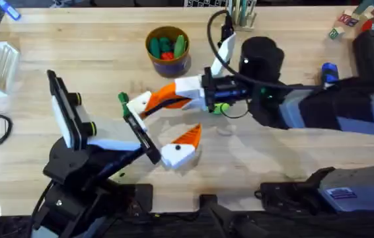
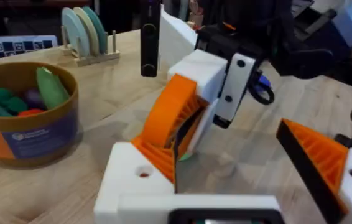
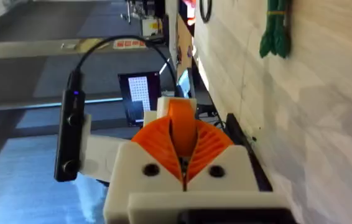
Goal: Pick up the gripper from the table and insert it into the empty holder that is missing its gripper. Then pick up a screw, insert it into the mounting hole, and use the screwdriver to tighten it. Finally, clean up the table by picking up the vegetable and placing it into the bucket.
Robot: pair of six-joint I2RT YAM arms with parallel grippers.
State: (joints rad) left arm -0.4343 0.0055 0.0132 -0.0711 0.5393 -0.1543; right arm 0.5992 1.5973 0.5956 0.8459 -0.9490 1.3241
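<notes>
- Your R claw [image 3: 184, 158] is clamped shut on the loose orange finger [image 3: 181, 118]; the finger sits pinched between its two ribbed orange pads [image 3: 154, 138].
- R arm reaches across from the right side of the worktop [image 1: 94, 59] to the middle, claw tip right at your L arm's bare white mount [image 1: 137, 102].
- L claw [image 1: 164, 125] is spread wide open. One mount carries an orange finger [image 1: 190, 135]; the other is the bare one.
- In the L wrist view, orange plastic touches the top of the bare mount [image 2: 138, 180]. Can't tell if it's seated.
- Screw hole [image 2: 143, 175] in that mount's face is visible, dark, w/ nothing in it.
- Dark-green toy veg [image 1: 122, 98] lies on the worktop just beside the bare mount, on its far-left side.
- Bucket [image 1: 167, 61] stands farther back, near centre, w/ green and red toy pieces inside; well apart from the veg.
</notes>
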